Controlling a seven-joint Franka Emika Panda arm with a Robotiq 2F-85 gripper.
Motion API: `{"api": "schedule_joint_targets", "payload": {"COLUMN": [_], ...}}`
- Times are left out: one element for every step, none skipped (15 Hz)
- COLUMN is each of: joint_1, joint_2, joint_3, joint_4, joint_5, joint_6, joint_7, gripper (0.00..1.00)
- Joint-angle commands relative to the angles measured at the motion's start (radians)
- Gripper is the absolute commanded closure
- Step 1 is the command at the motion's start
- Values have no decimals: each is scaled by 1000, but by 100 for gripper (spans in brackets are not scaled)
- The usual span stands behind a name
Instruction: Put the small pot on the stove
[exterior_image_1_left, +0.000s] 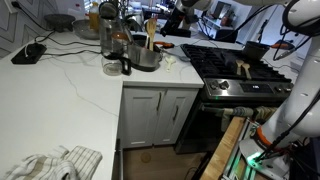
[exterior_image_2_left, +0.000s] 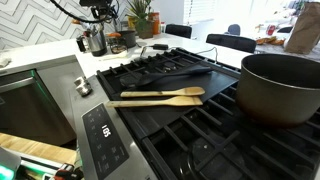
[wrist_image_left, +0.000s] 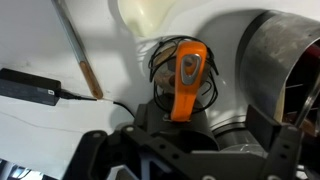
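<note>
The arm (exterior_image_1_left: 292, 100) rises beside the front of the stove (exterior_image_1_left: 235, 70) and reaches across the cooktop. It holds the gripper (exterior_image_2_left: 100, 12) above the counter (exterior_image_1_left: 70, 90), wrist pointing down. Below the wrist, the small pot (wrist_image_left: 158, 72) sits on the counter just beside the steel pot (wrist_image_left: 280, 70), with an orange-handled tool (wrist_image_left: 185, 75) across it. The gripper is dark and blurred in the wrist view, but it is fully open and holds nothing.

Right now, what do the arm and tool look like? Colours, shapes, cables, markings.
In an exterior view the arm is glossy white, with thick rounded links and darker seams at the joints. The tool is matte black and blocky, and it is blurred in the wrist view. I cannot make out any markings on either, but black cables loop along the arm.
</note>
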Motion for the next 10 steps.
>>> {"api": "schedule_joint_targets", "payload": {"joint_1": [3, 4, 2, -1, -5, -6, -8, -9, -12, -13], "joint_2": [78, 96, 113, 131, 149, 163, 176, 186, 196, 204], "joint_3": [18, 20, 24, 28, 32, 33, 37, 39, 43, 47], "joint_4": [28, 35, 40, 45, 53, 57, 61, 62, 65, 69], "joint_5": [-38, -45, -43, -41, -36, -39, -34, -36, -34, -31], "joint_6": [77, 89, 103, 131, 153, 174, 193, 211, 222, 229], "joint_7": [23, 30, 38, 39, 44, 44, 46, 44, 41, 39], "gripper": [0, 0, 0, 0, 0, 0, 0, 0, 0, 0]}}
